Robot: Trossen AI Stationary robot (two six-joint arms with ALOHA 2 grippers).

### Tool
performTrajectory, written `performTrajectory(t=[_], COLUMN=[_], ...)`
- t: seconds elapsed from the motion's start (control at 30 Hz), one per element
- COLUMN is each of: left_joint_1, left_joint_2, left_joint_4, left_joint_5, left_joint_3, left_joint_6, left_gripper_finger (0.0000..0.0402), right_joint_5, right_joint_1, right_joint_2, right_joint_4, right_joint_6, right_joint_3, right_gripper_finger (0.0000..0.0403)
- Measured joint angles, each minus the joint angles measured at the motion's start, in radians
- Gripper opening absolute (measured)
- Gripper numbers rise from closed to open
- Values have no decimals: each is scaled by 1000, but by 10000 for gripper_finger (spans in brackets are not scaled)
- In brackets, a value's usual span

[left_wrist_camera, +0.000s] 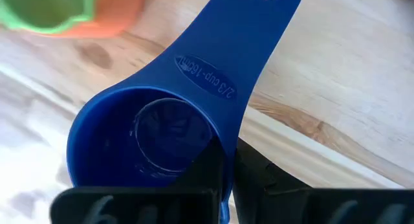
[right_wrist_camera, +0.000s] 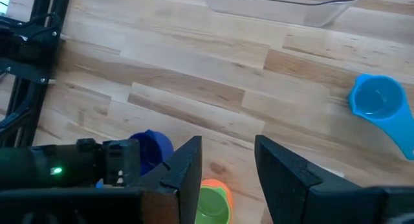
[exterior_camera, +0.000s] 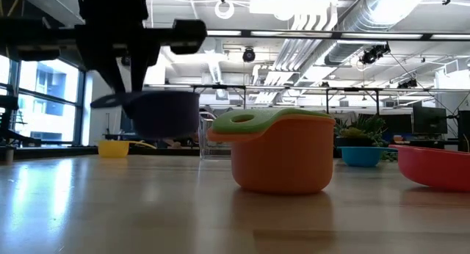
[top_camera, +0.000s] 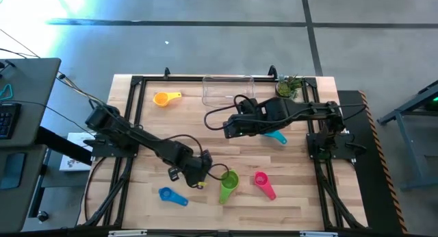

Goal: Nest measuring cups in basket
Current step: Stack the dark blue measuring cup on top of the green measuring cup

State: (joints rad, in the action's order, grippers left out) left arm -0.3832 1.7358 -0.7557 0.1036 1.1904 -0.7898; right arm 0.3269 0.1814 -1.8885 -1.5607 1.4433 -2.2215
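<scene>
My left gripper (top_camera: pixel 198 170) is shut on a dark blue measuring cup (left_wrist_camera: pixel 155 140) marked 2/3 cup, just left of a green cup (top_camera: pixel 229 182). The green cup sits nested inside an orange cup (exterior_camera: pixel 283 162) standing on the table. My right gripper (right_wrist_camera: pixel 226 159) is open and hovers over mid-table, clear of everything. A teal cup (top_camera: pixel 277 136), a pink cup (top_camera: pixel 263 184), a light blue cup (top_camera: pixel 171 196) and a yellow cup (top_camera: pixel 164 98) lie apart on the wood. The clear basket (top_camera: pixel 228 90) stands at the far edge. My left gripper holds the dark blue cup by its bowl wall (left_wrist_camera: pixel 223 175) beside the root of the handle. One finger looks to be inside the bowl and the other outside. In the low view the cup (exterior_camera: pixel 165 111) hangs lifted clear of the table, roughly level, mouth up.
A small potted plant (top_camera: pixel 291 86) stands right of the basket at the far edge. Black frame rails run along the table's left and right sides. Bare wood lies between the basket and the near cups.
</scene>
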Motion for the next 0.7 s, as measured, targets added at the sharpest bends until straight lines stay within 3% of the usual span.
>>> performTrajectory(t=[0.7], left_joint_1=[-1], left_joint_2=[48], left_joint_4=[79], left_joint_5=[-23], left_joint_3=[0], left_joint_6=[-13], left_gripper_finger=[7], right_joint_5=[-5], right_joint_1=[0], right_joint_2=[1], right_joint_4=[8], right_joint_6=[-3], right_joint_3=[0], right_gripper_finger=[135])
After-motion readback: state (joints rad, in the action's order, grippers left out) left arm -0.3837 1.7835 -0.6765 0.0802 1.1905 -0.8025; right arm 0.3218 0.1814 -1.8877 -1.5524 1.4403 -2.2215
